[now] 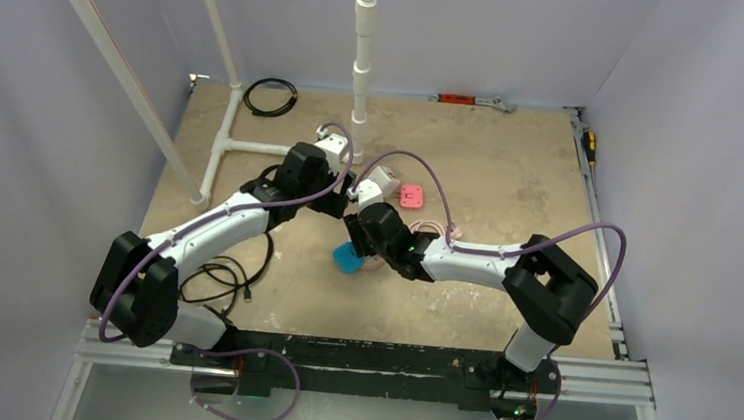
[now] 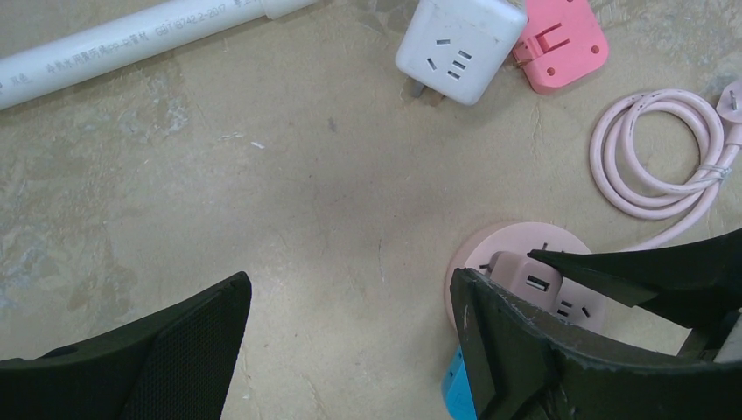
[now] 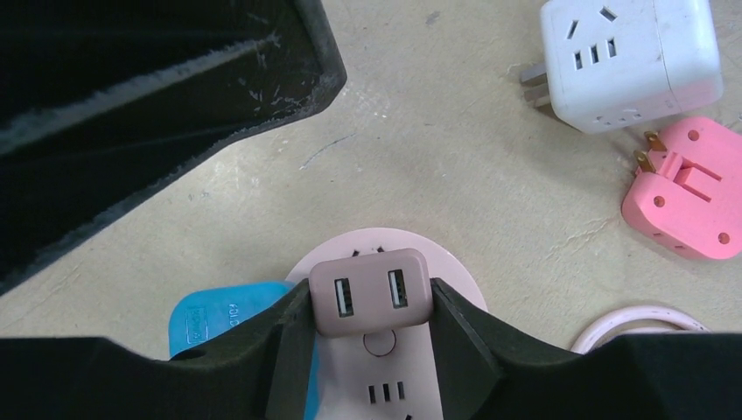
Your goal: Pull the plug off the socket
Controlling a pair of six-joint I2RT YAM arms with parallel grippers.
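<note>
The socket [image 3: 455, 273] is a flat round pale-pink disc lying on the table, its coiled pink cord [image 2: 656, 166] beside it. A small dusty-pink plug [image 3: 370, 293] with two USB ports sits on its face. My right gripper [image 3: 370, 299] is shut on the plug, one black finger pressed against each side. In the left wrist view the socket [image 2: 490, 249] and plug [image 2: 525, 280] peek out behind the right finger. My left gripper [image 2: 350, 289] hangs open over bare table just left of the socket, holding nothing. From the top view the right gripper [image 1: 358, 234] hides the socket.
A blue flat adapter [image 3: 219, 311] lies against the socket's left edge. A white cube adapter [image 3: 626, 61] and a pink flat adapter [image 3: 687, 197] lie beyond. A white pipe frame [image 1: 363, 49] stands behind, with a black cable loop [image 1: 270, 97] at the far left.
</note>
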